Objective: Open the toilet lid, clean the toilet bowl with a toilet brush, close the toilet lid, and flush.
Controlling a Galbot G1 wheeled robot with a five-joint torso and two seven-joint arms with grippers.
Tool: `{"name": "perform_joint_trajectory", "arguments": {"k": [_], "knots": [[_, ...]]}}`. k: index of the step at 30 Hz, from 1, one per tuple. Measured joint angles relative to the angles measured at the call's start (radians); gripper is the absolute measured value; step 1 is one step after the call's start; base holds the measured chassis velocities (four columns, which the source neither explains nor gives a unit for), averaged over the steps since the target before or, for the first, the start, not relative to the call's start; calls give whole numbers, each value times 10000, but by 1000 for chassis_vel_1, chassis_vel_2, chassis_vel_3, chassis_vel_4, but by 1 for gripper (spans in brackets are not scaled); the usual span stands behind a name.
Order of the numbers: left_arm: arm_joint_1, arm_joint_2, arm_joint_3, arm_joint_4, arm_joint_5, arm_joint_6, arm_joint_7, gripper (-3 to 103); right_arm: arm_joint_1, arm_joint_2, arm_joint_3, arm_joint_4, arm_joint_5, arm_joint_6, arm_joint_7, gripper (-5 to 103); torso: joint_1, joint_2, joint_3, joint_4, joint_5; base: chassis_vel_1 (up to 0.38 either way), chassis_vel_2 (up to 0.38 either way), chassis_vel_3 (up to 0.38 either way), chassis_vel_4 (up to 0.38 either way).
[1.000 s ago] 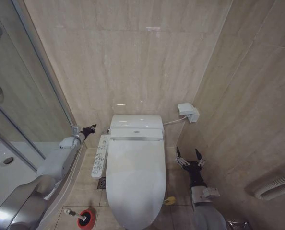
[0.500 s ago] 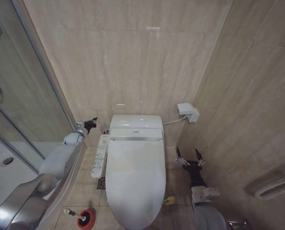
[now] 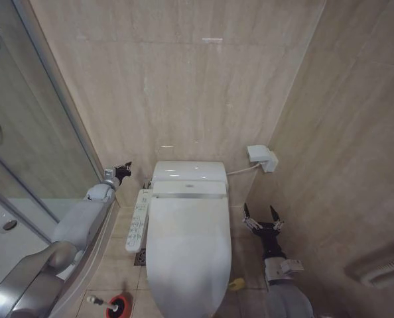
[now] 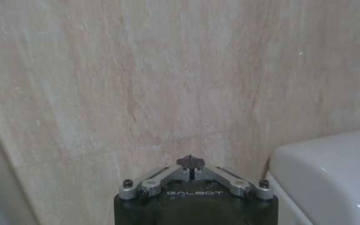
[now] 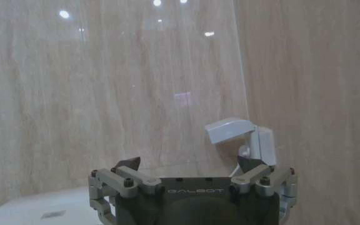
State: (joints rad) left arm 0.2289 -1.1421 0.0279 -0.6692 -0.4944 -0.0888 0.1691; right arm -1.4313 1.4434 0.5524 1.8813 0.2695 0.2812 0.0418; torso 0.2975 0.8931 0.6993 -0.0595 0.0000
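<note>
From the head camera we see the toilet lid [image 3: 188,248] down, between our left end effector [image 3: 123,170], pinched narrow, and right end effector [image 3: 262,216], spread wide. The toilet brush [image 3: 115,305] stands just right of our left arm. On the left wrist, fingertips [image 4: 191,162] meet near the wall. On the right wrist, fingertips [image 5: 125,164] stand well apart.

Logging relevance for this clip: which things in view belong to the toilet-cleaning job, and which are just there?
Job: toilet lid, closed; toilet brush in its red holder; left gripper; right gripper.

Just there: side control panel; wall box; glass shower screen.
</note>
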Motion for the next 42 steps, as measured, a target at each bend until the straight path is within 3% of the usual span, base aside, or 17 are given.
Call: {"name": "perform_joint_trajectory", "arguments": {"k": [10, 16, 21, 25, 28, 36, 42], "knots": [[59, -130, 31, -112, -11, -368, 207, 0, -3, 0, 0, 0, 0, 0, 0, 100, -8, 1, -4, -5, 2, -22, 31, 29, -14], [238, -102, 124, -333, -412, -377, 302, 0, -1, 0, 0, 0, 0, 0, 0, 100, -6, 3, -3, 3, 1, -2, 18, 13, -10], [315, -158, 233, -275, -1269, -184, 456, 0, 2, 0, 0, 0, 0, 0, 0, 100, 0, 1, 0, 0, 0, -54, 31, 33, -33], [300, -250, 368, -236, -2203, 94, 755, 0, 0, 0, 0, 0, 0, 0, 0, 100, -2, 1, -1, -2, -1, 0, 0, 0, 0], [430, -277, 479, -443, -2883, 776, 854, 0, -1, 0, 0, 0, 0, 0, 0, 100, -5, 2, -2, -1, 0, 0, 0, 0, 0], [546, -344, 563, -198, -2995, 1392, 599, 0, -1, 0, 0, 0, 0, 0, 0, 100, -3, 0, -1, 2, -1, 0, 0, 0, 0], [555, -364, 593, -250, -2953, 1650, 834, 0, -1, 0, 1, 0, 0, 0, 0, 100, -4, 0, -1, 0, 1, 0, 0, 0, 0]]}}
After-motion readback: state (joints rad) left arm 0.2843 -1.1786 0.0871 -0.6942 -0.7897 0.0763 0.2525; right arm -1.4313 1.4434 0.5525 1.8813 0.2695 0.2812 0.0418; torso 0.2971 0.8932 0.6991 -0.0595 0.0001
